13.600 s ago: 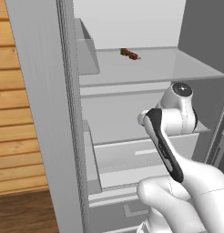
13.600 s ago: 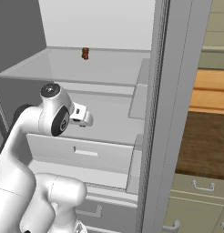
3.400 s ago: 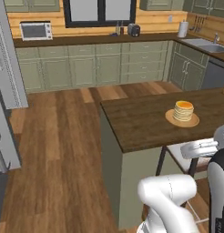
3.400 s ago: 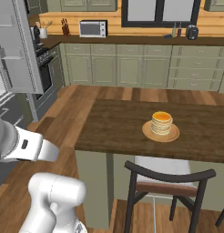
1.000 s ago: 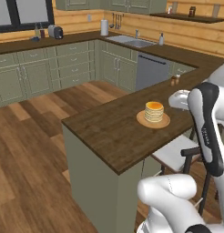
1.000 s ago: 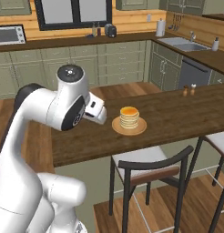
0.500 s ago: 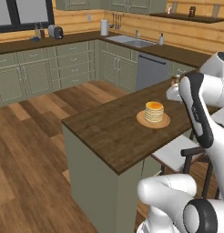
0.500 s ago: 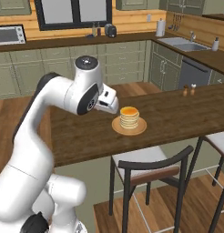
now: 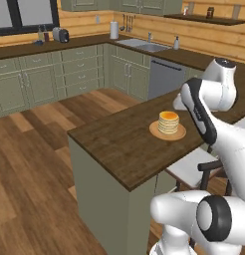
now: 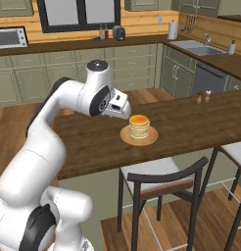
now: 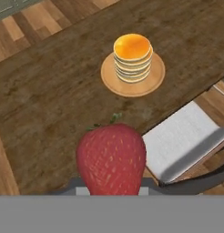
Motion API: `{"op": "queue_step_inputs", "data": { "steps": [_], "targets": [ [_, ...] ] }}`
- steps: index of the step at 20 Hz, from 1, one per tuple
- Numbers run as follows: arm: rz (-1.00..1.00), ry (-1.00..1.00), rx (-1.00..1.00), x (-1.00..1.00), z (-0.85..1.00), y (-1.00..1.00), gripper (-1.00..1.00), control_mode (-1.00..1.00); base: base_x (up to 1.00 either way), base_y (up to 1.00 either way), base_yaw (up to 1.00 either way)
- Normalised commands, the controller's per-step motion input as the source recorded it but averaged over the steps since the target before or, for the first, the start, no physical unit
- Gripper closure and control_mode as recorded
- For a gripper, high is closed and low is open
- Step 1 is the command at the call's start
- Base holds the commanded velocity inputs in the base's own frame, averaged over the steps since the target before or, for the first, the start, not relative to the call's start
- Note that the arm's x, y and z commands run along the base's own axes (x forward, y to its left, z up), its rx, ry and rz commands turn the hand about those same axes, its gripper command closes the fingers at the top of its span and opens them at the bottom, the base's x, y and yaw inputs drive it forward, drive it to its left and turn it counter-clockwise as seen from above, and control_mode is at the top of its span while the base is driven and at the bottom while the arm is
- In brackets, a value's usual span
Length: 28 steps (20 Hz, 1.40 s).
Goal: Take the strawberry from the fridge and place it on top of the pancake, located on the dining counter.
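base: left fridge, now at dining counter (image 9: 119,142) | arm — swung toward pancake (image 10: 139,126)

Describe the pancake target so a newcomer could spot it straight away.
Find the dining counter, the dark brown plank top on the plain grey-green island with stools along one side. Near one end sits a flat round tan plate, and on it the pancake: a short golden stack, far larger than the two small shakers farther along.

counts on and around the dining counter (image 10: 191,122)
there was one pancake (image 11: 133,57) stack, one plate (image 11: 155,77), one strawberry (image 11: 111,157), two shakers (image 10: 203,97) and two stools (image 10: 156,184).
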Motion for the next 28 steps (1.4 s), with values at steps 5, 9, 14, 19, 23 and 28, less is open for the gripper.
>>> {"op": "queue_step_inputs", "data": {
  "steps": [5, 9, 14, 19, 23, 28],
  "targets": [
    [0.00, 0.00, 0.00, 0.45, -0.13, -0.19, 1.00, -1.00, 0.00, 0.00, 0.00],
    [0.00, 0.00, 0.00, 0.47, -0.25, -0.10, 1.00, -1.00, 0.00, 0.00, 0.00],
    [0.00, 0.00, 0.00, 0.49, -0.26, -0.05, 1.00, -1.00, 0.00, 0.00, 0.00],
    [0.00, 0.00, 0.00, 0.46, -0.19, -0.15, 1.00, -1.00, 0.00, 0.00, 0.00],
    [0.00, 0.00, 0.00, 0.39, -0.27, -0.19, 1.00, -1.00, 0.00, 0.00, 0.00],
    [0.00, 0.00, 0.00, 0.40, -0.24, -0.14, 1.00, -1.00, 0.00, 0.00, 0.00]
  ]
}}
